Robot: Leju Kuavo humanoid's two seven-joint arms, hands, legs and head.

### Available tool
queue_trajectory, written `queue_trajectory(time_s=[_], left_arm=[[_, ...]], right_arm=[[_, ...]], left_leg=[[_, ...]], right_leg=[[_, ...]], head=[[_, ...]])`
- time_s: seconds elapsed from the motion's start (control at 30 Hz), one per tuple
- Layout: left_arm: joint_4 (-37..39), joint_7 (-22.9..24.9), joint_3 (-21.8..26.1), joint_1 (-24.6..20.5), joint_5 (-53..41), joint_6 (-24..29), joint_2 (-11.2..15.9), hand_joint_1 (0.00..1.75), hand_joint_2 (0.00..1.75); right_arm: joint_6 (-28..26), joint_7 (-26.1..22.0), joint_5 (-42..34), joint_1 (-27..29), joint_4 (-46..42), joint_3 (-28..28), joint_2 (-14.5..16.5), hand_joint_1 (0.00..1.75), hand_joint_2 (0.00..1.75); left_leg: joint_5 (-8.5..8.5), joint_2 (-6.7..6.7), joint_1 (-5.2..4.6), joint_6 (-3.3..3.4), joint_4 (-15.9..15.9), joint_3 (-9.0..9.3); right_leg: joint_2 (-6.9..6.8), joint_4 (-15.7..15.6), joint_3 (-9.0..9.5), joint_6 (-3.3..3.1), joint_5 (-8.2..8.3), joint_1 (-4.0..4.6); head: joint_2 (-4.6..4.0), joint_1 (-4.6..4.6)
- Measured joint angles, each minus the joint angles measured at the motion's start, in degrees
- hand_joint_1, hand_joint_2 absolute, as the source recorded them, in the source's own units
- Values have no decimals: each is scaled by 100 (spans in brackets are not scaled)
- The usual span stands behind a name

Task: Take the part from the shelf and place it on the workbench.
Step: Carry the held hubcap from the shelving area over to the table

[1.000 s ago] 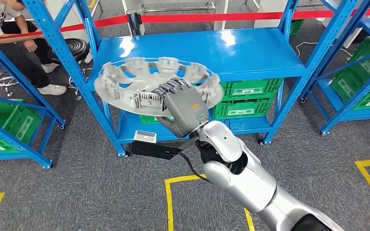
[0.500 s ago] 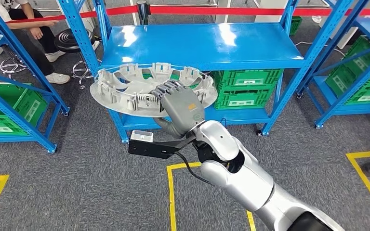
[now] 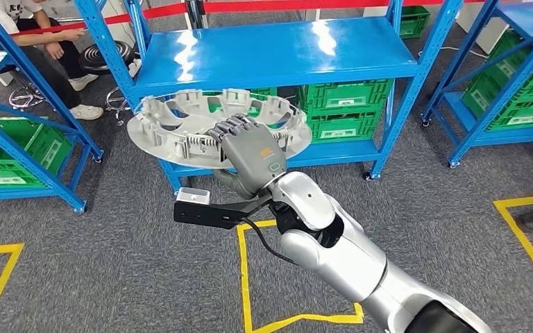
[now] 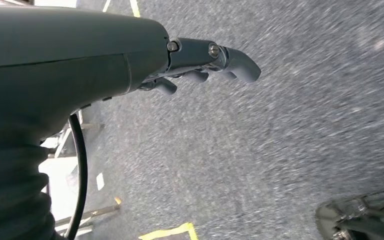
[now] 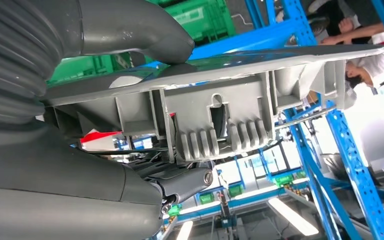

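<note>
Nearest, right arm [image 3: 340, 243] reaching up and forward from the lower right, above grey carpet marked with yellow tape lines [image 3: 244, 277]. At its end, right hand [image 3: 250, 156] gripping the part [image 3: 180, 128], a round grey ribbed ring like a wheel trim: fingers [image 3: 225, 130] curled over the near rim from above, thumb pressed against the flat underside in the right wrist view. Held roughly level in the air, clear of the blue shelf [image 3: 277, 52], just in front of its upper deck and touching nothing but the hand. Left hand [image 4: 200, 60] hanging low over the carpet, fingers loosely curled, holding nothing. Beyond the part, upper deck of the shelf bare and glossy, green crates [image 3: 343, 104] stacked on the level beneath. Farther left, a seated person [image 3: 35, 41] beside another blue rack, red barrier tape [image 3: 264, 5] across the back. By the look of it, pickup done: part already off the shelf and securely in hand. Left to do: carrying to the workbench, nowhere visible here, so likely a turn or a walk first, then lowering onto the surface and letting go.
</note>
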Motion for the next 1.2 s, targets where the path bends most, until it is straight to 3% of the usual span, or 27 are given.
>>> queue_trajectory(time_s=[0.07,0.13,0.2,0.27,0.3,0.37,0.4,0.43,0.47,0.5,0.53,0.57,0.6,0.63,0.7,0.77,0.8,0.87,0.93,0.97,1.0,1.07,1.1,1.17,1.2], left_arm=[[-3,4,1,-7,-2,0,0,0,175],[-12,7,1,-33,-11,4,7,0,175],[-19,11,-1,-57,-29,10,9,0,175],[-16,19,-1,-60,-45,13,-6,0,175],[-15,24,-1,-58,-50,15,-13,0,175],[-15,34,-1,-59,-55,18,-23,0,175],[-16,38,-1,-61,-58,20,-23,0,175],[-17,38,-1,-64,-67,21,-27,0,175],[-17,39,-1,-67,-79,21,-34,0,175],[-16,42,-1,-68,-91,20,-41,0,175],[-16,49,-1,-69,-101,20,-49,0,175],[-16,56,-1,-72,-107,20,-55,0,175],[-20,65,-1,-75,-109,20,-57,0,175],[-23,72,-1,-77,-109,20,-60,0,175],[-31,80,-1,-78,-109,24,-63,0,175],[-31,81,-1,-68,-109,27,-67,0,175],[-29,76,-1,-62,-109,27,-66,0,175],[-26,64,-2,-54,-111,27,-67,0,175],[-26,49,-3,-55,-119,26,-67,0,175],[-27,38,-3,-59,-127,26,-66,0,175],[-27,30,-3,-63,-138,26,-66,0,175],[-29,21,-3,-73,-170,15,-67,0,175],[-36,25,-4,-85,-185,5,-61,0,175],[-52,36,-5,-129,-207,-15,-54,0,175],[-58,45,-5,-151,-213,-20,-50,0,175]], right_arm=[[7,8,11,-1,2,2,4,175,175],[20,15,28,-8,2,1,16,175,175],[41,24,45,-19,2,-1,31,175,175],[61,32,55,-24,2,-4,38,175,175],[69,34,57,-27,2,-8,39,175,175],[89,36,59,-30,2,-23,34,175,175],[101,36,59,-32,2,-29,31,175,175],[114,38,59,-32,2,-34,27,175,175],[127,42,59,-31,2,-36,22,175,175],[137,49,60,-31,2,-36,17,175,175],[142,55,61,-31,2,-36,13,175,175],[145,61,65,-31,2,-36,10,175,175],[146,63,69,-30,2,-36,8,175,175],[146,62,73,-27,-1,-36,7,175,175],[149,59,82,-11,-6,-37,6,175,175],[156,56,96,6,-7,-36,4,175,175],[160,57,105,9,-6,-36,4,175,175],[166,67,125,6,-4,-36,7,175,175],[172,80,145,9,-4,-36,10,175,175],[175,87,153,13,-4,-36,11,175,175],[178,98,162,18,-4,-36,10,175,175],[180,110,170,28,-4,-46,4,175,175],[179,114,174,33,-5,-51,1,175,175],[176,113,176,48,-10,-69,-3,175,175],[174,112,178,58,-13,-77,-4,175,175]], left_leg=[[284,-4,-10,51,-429,446],[245,-9,-47,136,-1258,1042],[127,-14,-100,204,-1738,1297],[240,1,-98,270,-1829,1238],[314,18,-82,312,-1857,1197],[463,53,-48,376,-1874,1067],[526,59,-45,395,-1858,973],[588,64,-42,396,-1832,873],[648,69,-36,387,-1798,765],[705,76,-25,370,-1756,648],[757,82,-7,344,-1704,527],[804,86,14,309,-1641,407],[845,84,26,268,-1576,297],[881,80,33,224,-1518,212],[965,71,25,142,-1464,130],[1038,68,36,69,-1479,104],[965,65,47,39,-1450,74],[506,52,53,-1,-1118,-33],[-34,40,48,-10,-441,-145],[-140,37,45,-2,-137,-153],[-111,36,40,20,45,-103],[169,30,6,107,-134,248],[221,23,-25,175,-464,537],[80,11,-89,264,-1268,1127],[-8,4,-120,287,-1550,1283]], right_leg=[[6,20,-161,11,119,13],[6,21,-258,52,230,23],[-10,-19,-292,114,352,5],[-5,-71,-320,182,426,-10],[8,-24,-361,215,331,-10],[35,392,-503,265,-165,-25],[39,753,-590,289,-461,-33],[40,1132,-658,312,-659,-44],[40,1433,-682,336,-716,-55],[40,1585,-633,360,-637,-68],[39,1540,-489,385,-475,-85],[39,1302,-251,416,-339,-107],[42,945,28,450,-334,-114],[52,586,276,433,-421,-111],[70,181,500,345,-638,-81],[64,157,434,208,-590,-69],[57,164,380,148,-532,-68],[43,159,253,54,-398,-73],[43,161,93,17,-259,-50],[44,165,5,11,-188,-31],[44,168,-88,8,-115,-10],[50,171,-268,5,31,28],[54,169,-338,11,100,39],[50,146,-410,49,225,41],[39,115,-417,80,291,24]], head=[[0,-1],[0,0],[0,-4],[0,-18],[0,-22],[0,-13],[0,-5],[0,-6],[0,-6],[0,-5],[0,-7],[0,-5],[0,-3],[0,-2],[0,-1],[0,-1],[0,0],[0,-6],[0,-9],[0,-8],[0,-8],[0,-8],[0,-6],[0,-3],[0,-8]])
